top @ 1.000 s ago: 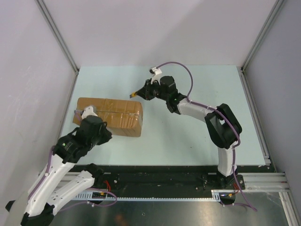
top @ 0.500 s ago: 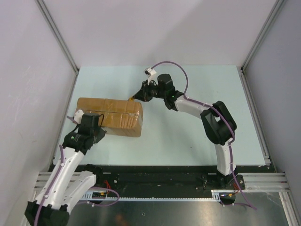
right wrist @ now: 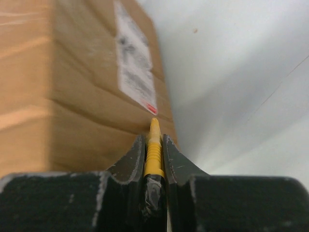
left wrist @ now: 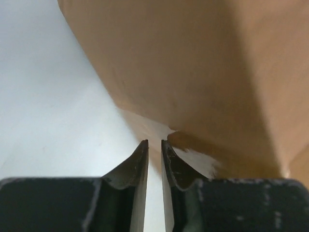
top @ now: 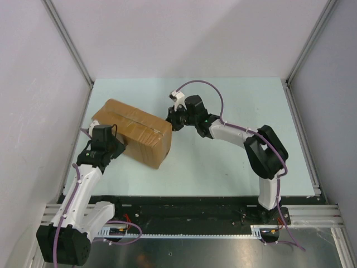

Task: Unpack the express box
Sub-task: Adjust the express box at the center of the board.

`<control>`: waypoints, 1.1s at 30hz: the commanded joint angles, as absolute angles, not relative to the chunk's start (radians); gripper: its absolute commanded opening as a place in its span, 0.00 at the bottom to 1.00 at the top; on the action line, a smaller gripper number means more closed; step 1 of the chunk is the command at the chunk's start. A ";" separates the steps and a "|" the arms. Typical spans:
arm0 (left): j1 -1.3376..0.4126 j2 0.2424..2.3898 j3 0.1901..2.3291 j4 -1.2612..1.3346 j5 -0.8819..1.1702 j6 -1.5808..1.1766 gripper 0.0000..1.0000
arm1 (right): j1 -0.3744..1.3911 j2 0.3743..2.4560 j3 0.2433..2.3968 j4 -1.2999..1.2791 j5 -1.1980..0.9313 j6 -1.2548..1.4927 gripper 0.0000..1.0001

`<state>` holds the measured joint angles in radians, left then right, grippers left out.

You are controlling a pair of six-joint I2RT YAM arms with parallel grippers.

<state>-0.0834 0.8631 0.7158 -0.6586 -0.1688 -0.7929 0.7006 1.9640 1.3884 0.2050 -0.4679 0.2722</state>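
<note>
The express box (top: 134,131), a brown taped carton, lies at an angle on the left half of the table. My left gripper (top: 113,147) sits low at its near-left side. In the left wrist view the express box (left wrist: 193,63) fills the upper right, just beyond the gripper (left wrist: 154,141), whose jaws stand a narrow gap apart with nothing between them. My right gripper (top: 174,120) is at the carton's right end. It is shut on a yellow utility knife (right wrist: 154,150), whose tip is against the express box (right wrist: 72,96) just below the white label (right wrist: 135,63).
Pale green table (top: 234,162) stretches to the right of the carton and behind it. Grey walls with metal corner posts (top: 67,39) close in three sides. A black rail (top: 189,209) with the arm bases runs along the near edge.
The carton has turned from lying crosswise to lying at an angle. The left gripper's jaws have parted slightly at the near-left side. The right gripper moved down to the carton's right end.
</note>
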 commanded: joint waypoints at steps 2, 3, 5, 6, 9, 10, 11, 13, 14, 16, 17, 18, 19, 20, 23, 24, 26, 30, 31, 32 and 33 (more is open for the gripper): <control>-0.077 0.913 0.768 -0.503 -0.013 -0.715 0.26 | 0.796 1.783 1.339 0.121 -0.338 0.235 0.00; -0.077 0.925 0.772 -0.488 -0.009 -0.709 0.26 | 0.807 1.770 1.332 0.112 -0.319 0.238 0.00; -0.077 0.952 0.770 -0.454 0.064 -0.680 0.28 | 0.843 1.738 1.322 0.065 -0.259 0.235 0.00; -0.077 0.962 0.772 -0.442 0.075 -0.675 0.29 | 0.856 1.729 1.321 0.048 -0.236 0.229 0.00; -0.077 0.986 0.769 -0.437 0.104 -0.663 0.29 | 0.900 1.710 1.316 0.005 -0.132 0.212 0.00; -0.077 0.986 0.758 -0.437 0.106 -0.663 0.29 | 0.907 1.709 1.316 0.005 -0.124 0.207 0.00; -0.077 0.979 0.747 -0.437 0.104 -0.672 0.29 | 0.917 1.710 1.316 0.003 -0.111 0.204 0.00; -0.077 0.974 0.715 -0.434 0.107 -0.678 0.31 | 0.943 1.710 1.316 0.005 -0.080 0.192 0.00; -0.077 0.995 0.707 -0.431 0.129 -0.673 0.36 | 0.953 1.709 1.316 0.012 -0.069 0.190 0.00; -0.077 1.041 0.696 -0.405 0.236 -0.661 0.38 | 0.977 1.695 1.316 0.014 -0.029 0.189 0.00; -0.077 1.096 0.696 -0.394 0.276 -0.651 0.39 | 0.982 1.690 1.316 0.012 -0.022 0.190 0.00; -0.077 1.118 0.690 -0.356 0.314 -0.643 0.39 | 0.988 1.684 1.316 0.011 -0.006 0.192 0.00; -0.078 1.138 0.689 -0.336 0.384 -0.641 0.39 | 0.997 1.680 1.316 0.008 -0.002 0.189 0.00; -0.081 1.147 0.684 -0.286 0.405 -0.643 0.39 | 1.005 1.675 1.316 0.005 -0.002 0.186 0.00; -0.103 1.158 0.692 -0.229 0.449 -0.637 0.40 | 1.025 1.657 1.316 -0.032 0.067 0.183 0.00; -0.110 1.172 0.710 -0.226 0.457 -0.637 0.40 | 1.028 1.655 1.316 -0.037 0.084 0.187 0.00; -0.136 1.181 0.719 -0.225 0.449 -0.638 0.39 | 1.031 1.655 1.316 -0.052 0.100 0.192 0.00; -0.143 1.172 0.701 -0.225 0.408 -0.646 0.37 | 1.031 1.663 1.318 -0.063 0.167 0.181 0.00; -0.143 1.154 0.695 -0.227 0.388 -0.643 0.37 | 1.031 1.663 1.319 -0.072 0.178 0.179 0.00; -0.141 1.144 0.692 -0.239 0.349 -0.641 0.38 | 1.028 1.664 1.319 -0.075 0.193 0.178 0.00; -0.140 1.131 0.695 -0.248 0.325 -0.637 0.40 | 1.025 1.666 1.321 -0.080 0.204 0.173 0.00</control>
